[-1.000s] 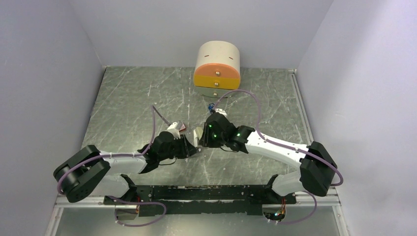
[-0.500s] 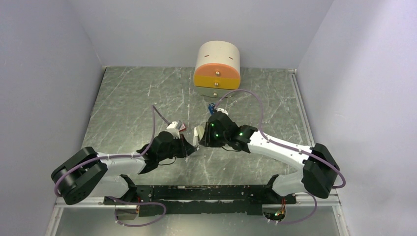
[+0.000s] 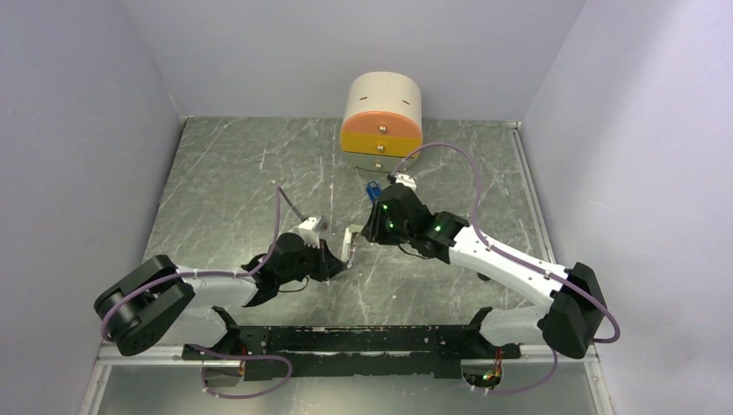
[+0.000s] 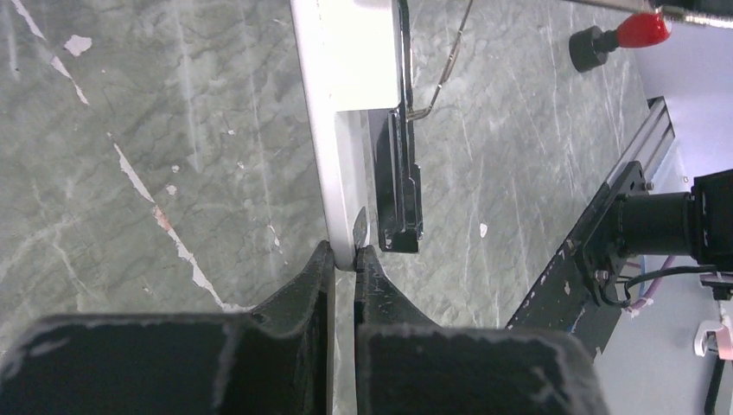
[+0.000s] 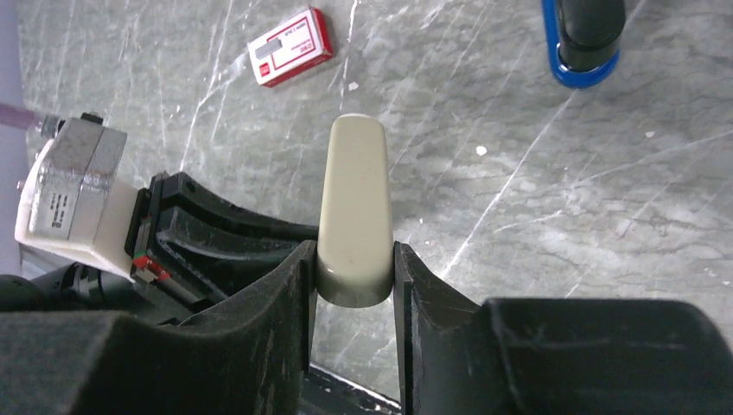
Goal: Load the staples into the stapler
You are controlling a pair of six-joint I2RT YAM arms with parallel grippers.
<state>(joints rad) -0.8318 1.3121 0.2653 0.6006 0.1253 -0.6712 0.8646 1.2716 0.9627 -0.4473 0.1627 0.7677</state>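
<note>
Marbled green table (image 3: 225, 173), loading under way.
Left gripper (image 4: 344, 253) is pinched shut, a grey sliver, perhaps the staples (image 4: 360, 232), at its fingertips beside the black channel (image 4: 403, 194); right gripper (image 5: 353, 277) clamps the stapler (image 5: 354, 199) between its fingers. Hold steady, slide straight.

Smooth cream plastic on the lid of the stapler (image 5: 354, 207), soft satin sheen; alongside, a black metal rail (image 4: 403, 190), duller, and a thin bright wire (image 4: 449, 60); over to the right gripper (image 5: 353, 251), matt black plastic fingers (image 5: 268, 320), faintly grainy, edges rubbed pale; same matt black on the left gripper (image 4: 345, 251), chalky scuffs along the top edges; table (image 3: 225, 173) in grey-green marbled finish, slight gloss, white scratches and chips; glossy printed card on the red-and-white box (image 5: 290, 47); shiny plastic on the blue piece (image 5: 581, 69); brushed silvery metal on the block (image 5: 82, 164) at the left wrist.
</note>
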